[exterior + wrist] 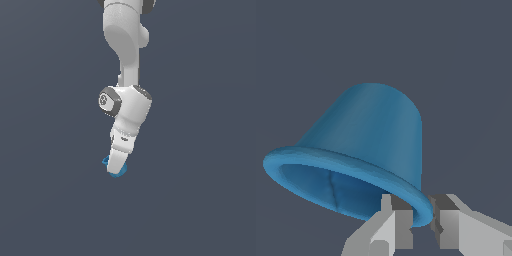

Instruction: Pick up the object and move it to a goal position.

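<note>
We are seeing the white arm (127,60) hanging down through the upper middle of the exterior view, its wrist bending toward the lower middle of the frame. At its tip the gripper (116,169) is covering most of the object (120,171), so only two slivers of bright blue are showing, one at each side of the white fingers.

In the wrist view we are looking at the blue cup (368,145) close up. It is lying tilted, its wide flared rim turned toward the lower left of the frame and its rounded closed end pointing toward the upper middle. We are looking into its open mouth, where only blue inner wall is showing; nothing is sitting inside it.

The gripper (421,220) is pinching the cup's rim: one grey fingertip (398,220) is sitting inside the lip and the other just outside it, with the blue edge running between them. The fingers are closed on that rim.

Behind everything we are seeing only a flat dark grey-blue background (45,200).
</note>
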